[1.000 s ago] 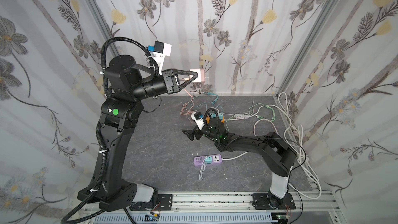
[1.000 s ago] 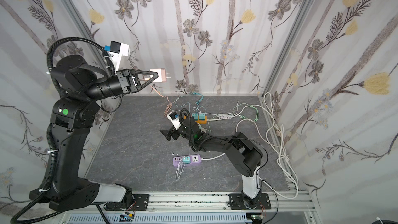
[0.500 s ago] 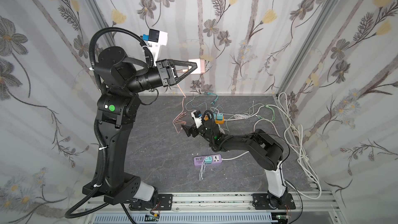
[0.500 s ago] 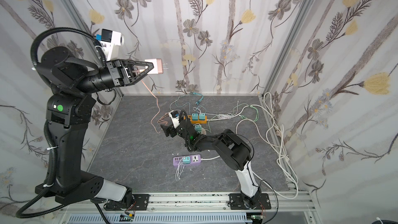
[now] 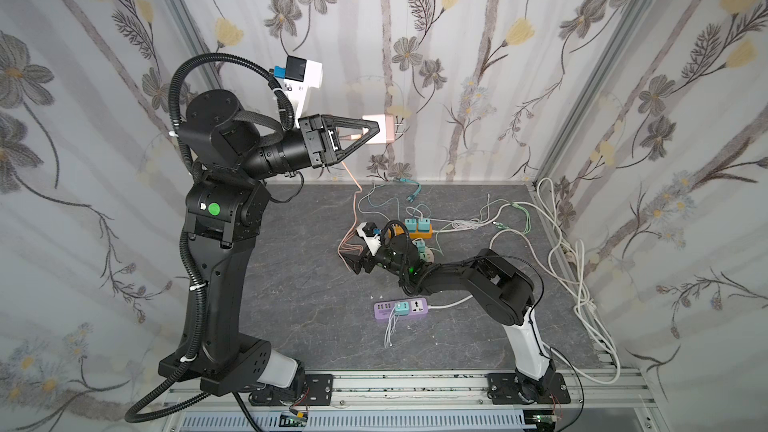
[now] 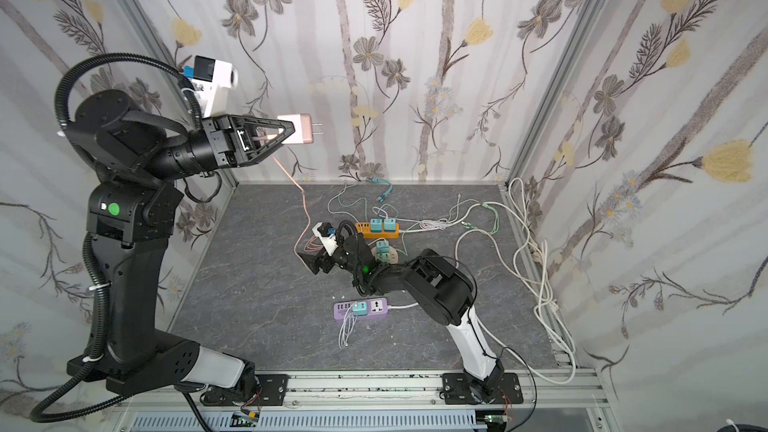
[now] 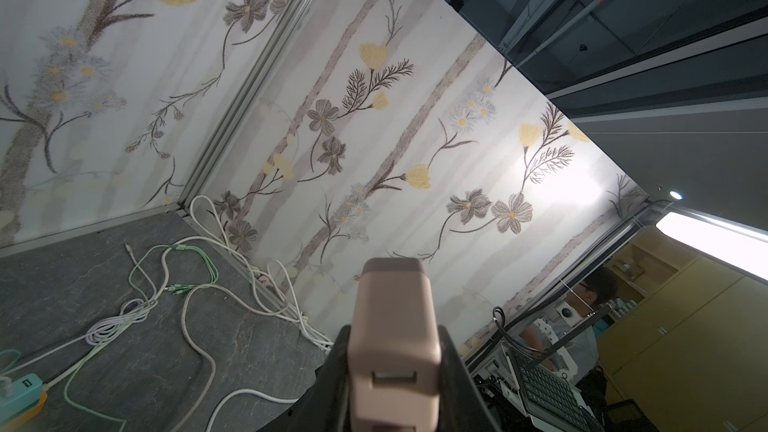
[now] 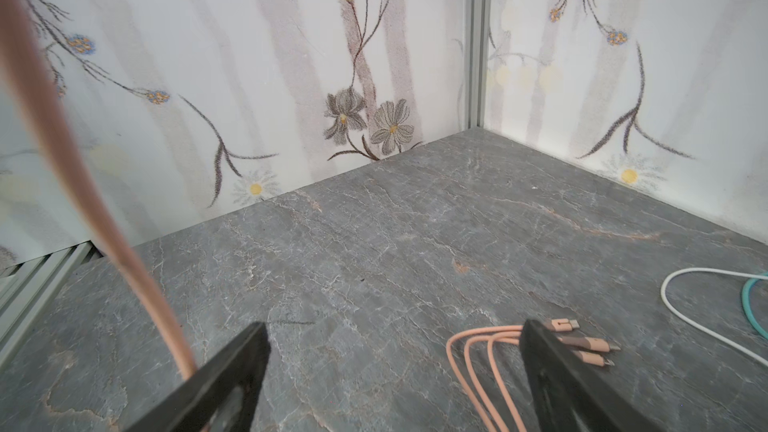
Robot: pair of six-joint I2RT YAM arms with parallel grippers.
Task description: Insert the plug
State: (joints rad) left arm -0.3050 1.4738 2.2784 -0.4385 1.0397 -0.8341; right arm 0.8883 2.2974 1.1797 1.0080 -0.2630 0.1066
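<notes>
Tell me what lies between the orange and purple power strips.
The right arm crosses that stretch, with teal plugs beyond it, nearer the orange power strip than the purple power strip; both top views show it.

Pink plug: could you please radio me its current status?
Left gripper shut on pink plug, high. Right gripper open, low over table. Pink cable hangs beside it.

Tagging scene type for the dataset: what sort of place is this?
Likely a lab test booth dressed as a room: floral wallpaper panels in aluminium framing, left arm and right arm bolted to a front rail, an office keyboard beyond the wall.
</notes>
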